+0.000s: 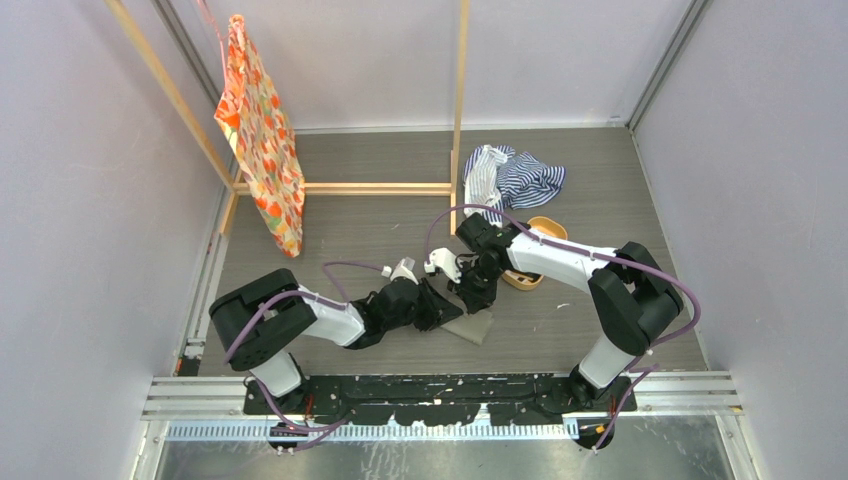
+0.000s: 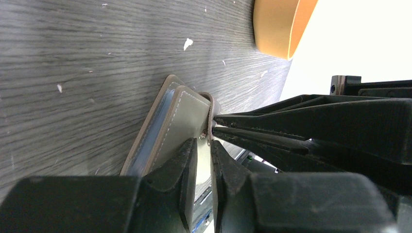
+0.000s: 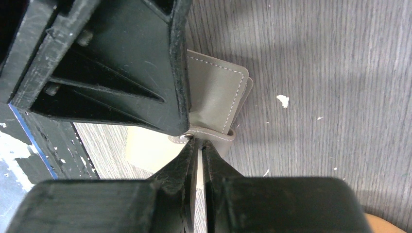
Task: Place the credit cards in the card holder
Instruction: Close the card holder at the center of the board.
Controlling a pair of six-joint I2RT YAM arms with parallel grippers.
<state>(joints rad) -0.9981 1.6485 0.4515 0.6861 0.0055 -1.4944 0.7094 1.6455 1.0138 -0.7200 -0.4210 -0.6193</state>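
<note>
The card holder (image 2: 177, 121) lies on the counter (image 2: 73, 73), between my two arms. My right jaws pinch its closing tab (image 3: 214, 136). My left jaws stand almost pressed together right at that tab; whether they grip it I cannot tell. An orange tray (image 2: 274, 29) sits near, just beyond.

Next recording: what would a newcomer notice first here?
At centre, the left gripper and right gripper meet tip to tip on the grey wallet, at its tab. Far left, a bright orange patterned cloth hangs from a wooden frame.
</note>
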